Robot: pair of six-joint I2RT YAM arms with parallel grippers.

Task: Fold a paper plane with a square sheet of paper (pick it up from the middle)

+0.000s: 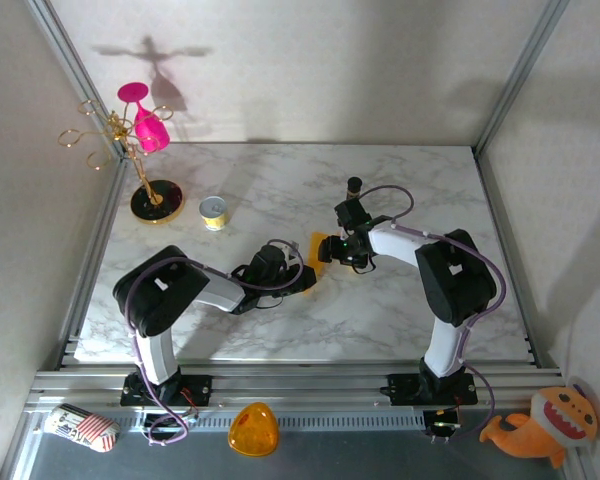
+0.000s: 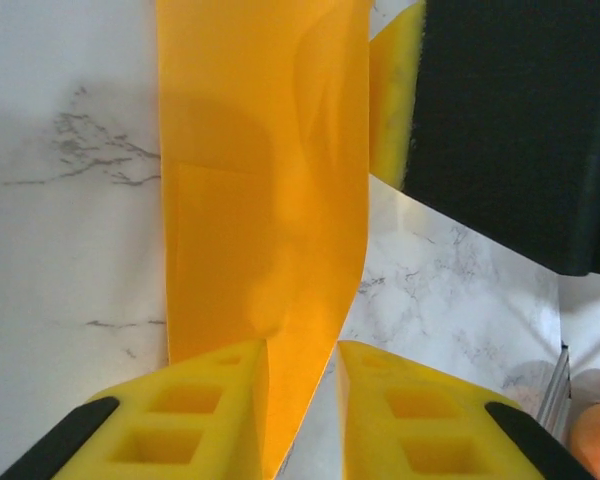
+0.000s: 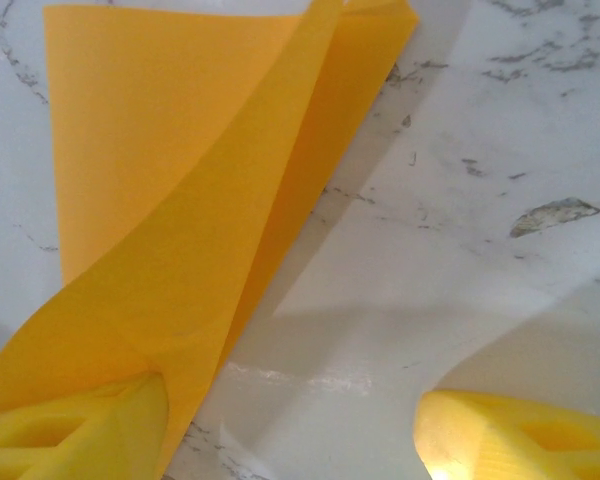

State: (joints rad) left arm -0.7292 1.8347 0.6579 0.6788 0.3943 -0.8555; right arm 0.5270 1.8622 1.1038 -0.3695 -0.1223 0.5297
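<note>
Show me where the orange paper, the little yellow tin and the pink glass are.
orange paper (image 2: pixel 260 200), left wrist view, middle of the folded sheet.
yellow tin (image 1: pixel 214 210), top external view, its top.
pink glass (image 1: pixel 151 131), top external view, its bowl.

Marble-pattern table (image 1: pixel 280 330). Rear left: gold wire rack (image 1: pixel 156 200) on a dark round base, with one pink glass (image 1: pixel 150 128) hung bowl-down and tilted. Small yellow round tin (image 1: pixel 214 212) near the base, apart from it. Below the front rail: striped soft toy (image 1: pixel 83 427) left, glossy orange dome (image 1: pixel 253 429) centre, orange shark plush (image 1: pixel 545 425) right
</note>
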